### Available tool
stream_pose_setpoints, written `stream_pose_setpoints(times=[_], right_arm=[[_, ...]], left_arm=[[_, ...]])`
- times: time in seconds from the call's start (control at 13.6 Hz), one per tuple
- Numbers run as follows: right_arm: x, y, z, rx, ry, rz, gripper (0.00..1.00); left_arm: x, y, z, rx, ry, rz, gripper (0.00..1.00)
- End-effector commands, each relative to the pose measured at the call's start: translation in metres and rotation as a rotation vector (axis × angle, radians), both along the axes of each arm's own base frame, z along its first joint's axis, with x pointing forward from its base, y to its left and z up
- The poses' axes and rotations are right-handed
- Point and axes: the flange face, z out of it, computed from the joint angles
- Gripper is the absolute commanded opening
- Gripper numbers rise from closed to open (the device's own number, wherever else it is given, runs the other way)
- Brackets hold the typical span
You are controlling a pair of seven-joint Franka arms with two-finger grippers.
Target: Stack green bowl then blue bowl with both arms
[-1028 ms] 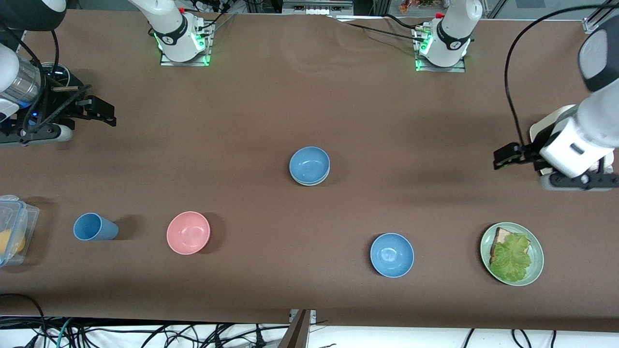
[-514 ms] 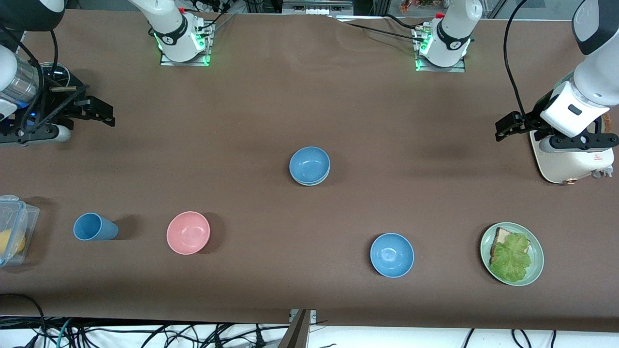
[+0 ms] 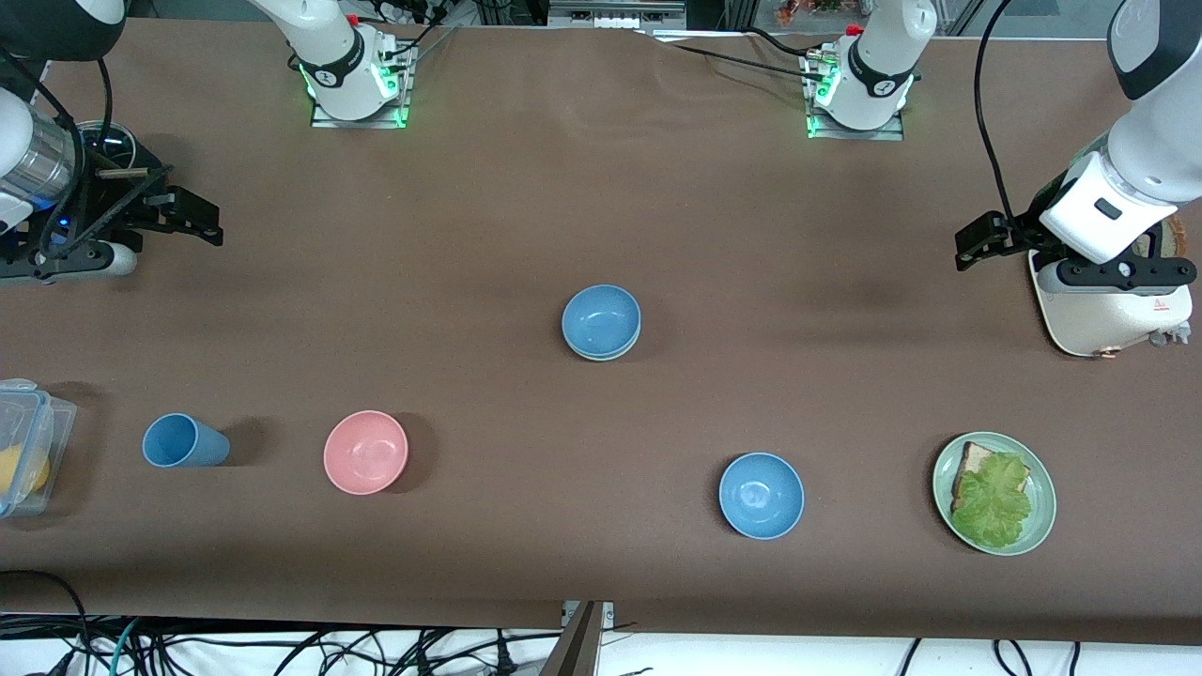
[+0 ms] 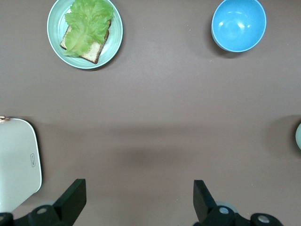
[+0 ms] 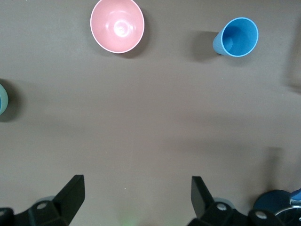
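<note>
**A:** Status, near to far?

**B:** Nearest the front camera you have a spare blue bowl on its own. It's upright, empty and untouched. A green plate with bread and lettuce sits toward the left arm's end. The pink bowl and blue cup sit toward the right arm's end, with a clear box at the edge.

**A:** And the task bowls?

**B:** They're mid-surface, farther from the camera than the spare. The blue bowl sits nested in the green bowl. You only see the green one as a pale rim under the blue, plus a sliver at the edge of both wrist views. The stack looks level and centred.

**A:** Claws?

**B:** The left claw hangs over bare surface, just beside a white appliance at the left arm's end. Its fingers are spread wide with nothing between them. The right claw is over the right arm's end and is also spread and empty. Both are well apart from the stack.

**A:** So, done?

**B:** I'd judge so. Green is at the bottom, blue is on top, and both arms are clear. You have no bowl left to move for this order. The only thing left is to confirm that the blue bowl is fully seated. The views show no tilt, but the contact between the two bowls is hidden.
</note>
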Motion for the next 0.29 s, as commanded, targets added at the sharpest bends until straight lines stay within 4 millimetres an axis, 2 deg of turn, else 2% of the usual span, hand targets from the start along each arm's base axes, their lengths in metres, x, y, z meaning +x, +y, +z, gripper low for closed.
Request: stream_pose_setpoints(times=[0.0, 0.22], right_arm=[[0.0017, -0.0030, 0.0063, -0.008, -0.003, 0.010, 1.00], [0.0017, -0.0030, 0.0063, -0.008, -0.003, 0.010, 1.00]], left_arm=[[0.0045, 0.0022, 0.0057, 0.021, 0.007, -0.018, 1.00], [0.0029, 0.0056, 0.0082, 0.018, 0.006, -0.044, 1.00]])
